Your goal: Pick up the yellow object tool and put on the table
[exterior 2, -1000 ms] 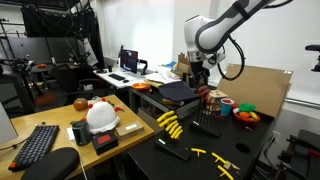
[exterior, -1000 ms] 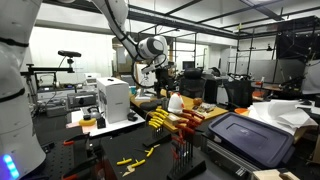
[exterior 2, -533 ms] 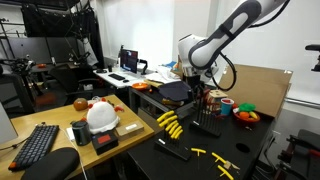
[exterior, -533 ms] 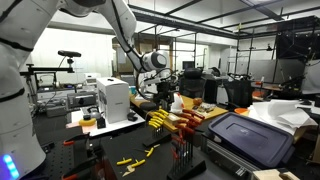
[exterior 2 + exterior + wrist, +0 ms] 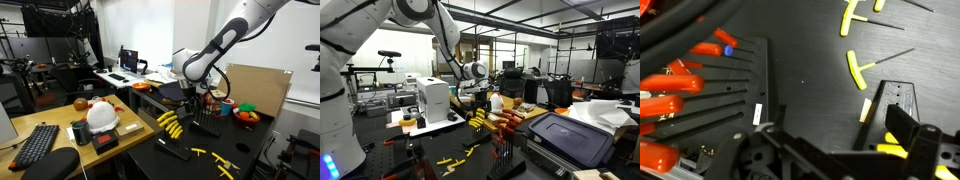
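In both exterior views the gripper (image 5: 472, 97) (image 5: 192, 100) is hanging over a cluttered workbench, its jaws standing wide apart with nothing between them. The yellow-handled tools (image 5: 478, 118) (image 5: 170, 122) are sitting bunched at one end of a black rack (image 5: 205, 127), just beside a row of orange-handled tools (image 5: 507, 122). The gripper is hovering above the rack, near the yellow bunch and clear of it. In the wrist view one dark finger (image 5: 908, 125) is showing at the lower right with a scrap of yellow just beside it. What that scrap belongs to is too cut off to tell. Orange handles are fanning in from the left of that view over the slotted rack, and yellow T-handled keys (image 5: 857, 68) are lying flat on the dark tabletop (image 5: 805, 50), well apart from the rack. More of these keys are lying on the near part of the bench in both exterior views. A white box (image 5: 435, 100) is standing behind the rack, a dark bin lid (image 5: 565, 135) is lying off to one side, and a white helmet (image 5: 101, 116) is resting next to a keyboard (image 5: 35, 145).
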